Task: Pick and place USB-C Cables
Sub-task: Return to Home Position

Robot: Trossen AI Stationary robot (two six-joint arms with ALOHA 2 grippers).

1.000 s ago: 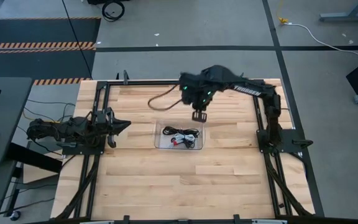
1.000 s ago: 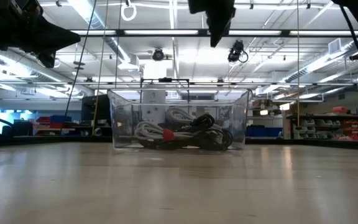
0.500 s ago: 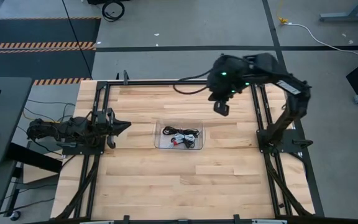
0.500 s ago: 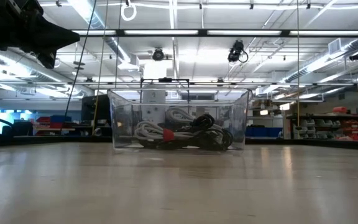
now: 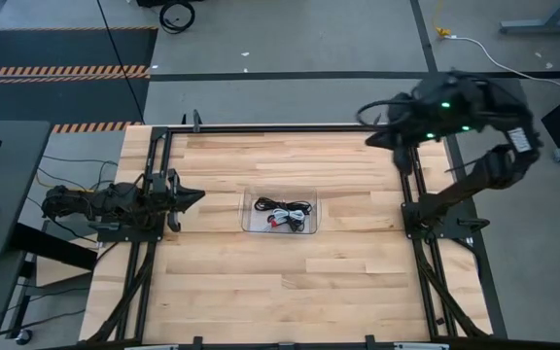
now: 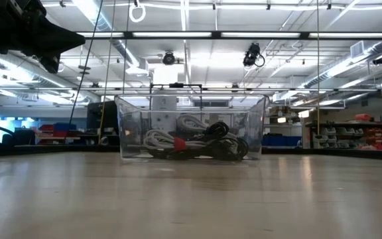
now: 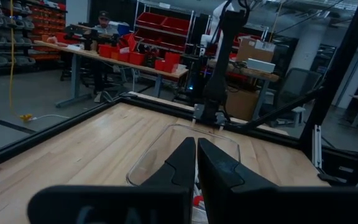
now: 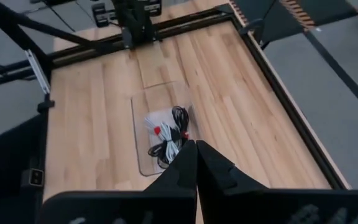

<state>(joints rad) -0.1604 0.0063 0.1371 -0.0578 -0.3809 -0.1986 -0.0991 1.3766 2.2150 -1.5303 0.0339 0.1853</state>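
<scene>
The USB-C cables (image 5: 280, 213) lie as a heap of black, white and one red-marked bundle inside a clear bin (image 5: 248, 216) at the table's middle. They also show through the bin's wall in the low view (image 6: 197, 144) and from above in the right wrist view (image 8: 169, 135). My left gripper (image 5: 191, 197) rests shut at the table's left side, pointing toward the bin (image 7: 166, 138). My right gripper (image 5: 382, 134) is shut and held high near the table's far right corner, well clear of the bin. Neither holds a cable.
The wooden table (image 5: 212, 282) has bare boards around the bin on all sides. Black frame rails (image 5: 261, 127) run along its edges. A long white cord (image 5: 499, 56) lies on the floor beyond the table. A person sits at a distant workbench (image 7: 104, 28).
My right arm has swung away from above the bin's far side, rising and drawing back toward the table's far right corner, and has left the low view. The cables and the bin have stayed where they were.
</scene>
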